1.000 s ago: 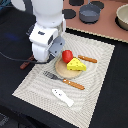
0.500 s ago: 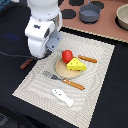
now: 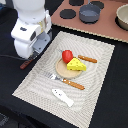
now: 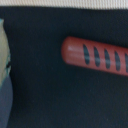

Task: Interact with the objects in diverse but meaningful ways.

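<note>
On a round wooden plate (image 3: 64, 73) in the middle of the striped placemat (image 3: 100, 75) sit a red tomato (image 3: 66, 55) and a yellow cheese wedge (image 3: 76, 64). The brown handle of a piece of cutlery lies just beyond the plate. A white fish (image 3: 62, 97) lies at the mat's near edge. The grey pot (image 3: 90, 12) stands on the brown board at the back. My gripper (image 3: 34, 54) hangs over the black table off the mat's left edge, above a red handle with dark slots (image 4: 95, 55), which is also in the exterior view as the red handle (image 3: 26, 64). My fingers are hidden.
A fork with an orange handle (image 3: 67, 81) lies on the mat in front of the plate. A tan bowl (image 3: 122, 16) stands at the back on the exterior view's right, and dark round burner spots are at the board's far edge.
My arm has moved toward the exterior view's left, off the placemat and away from the plate. The food items have stayed put.
</note>
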